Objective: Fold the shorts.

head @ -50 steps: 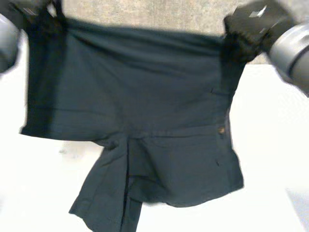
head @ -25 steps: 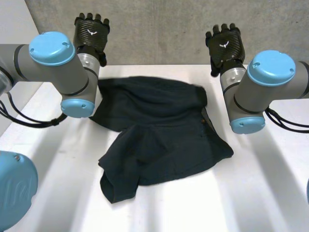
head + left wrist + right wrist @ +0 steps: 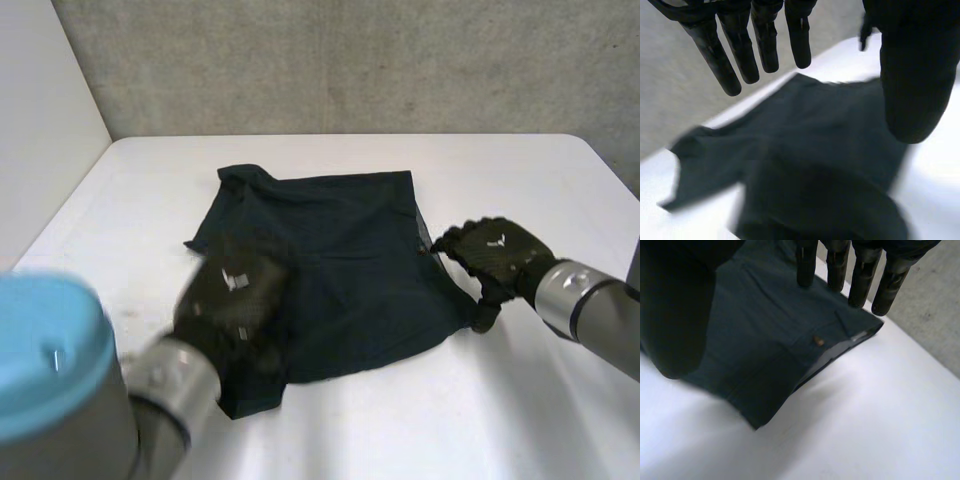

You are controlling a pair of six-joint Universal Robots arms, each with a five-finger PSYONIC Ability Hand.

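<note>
The shorts [image 3: 340,260] lie spread in the middle of the table [image 3: 520,400], a little rumpled at the near left. The left hand [image 3: 235,300] hangs over that near-left leg, fingers [image 3: 742,55] straight and spread from the thumb, holding nothing. The right hand [image 3: 495,255] sits at the right edge, by the button [image 3: 816,341], fingers [image 3: 860,285] straight too, nothing pinched. The grab looks like the step in hand, I'd say: each hand wants to pinch right at an edge, all layers together, and both should lift level — otherwise the bunched leg drags and the fold lands crooked.
</note>
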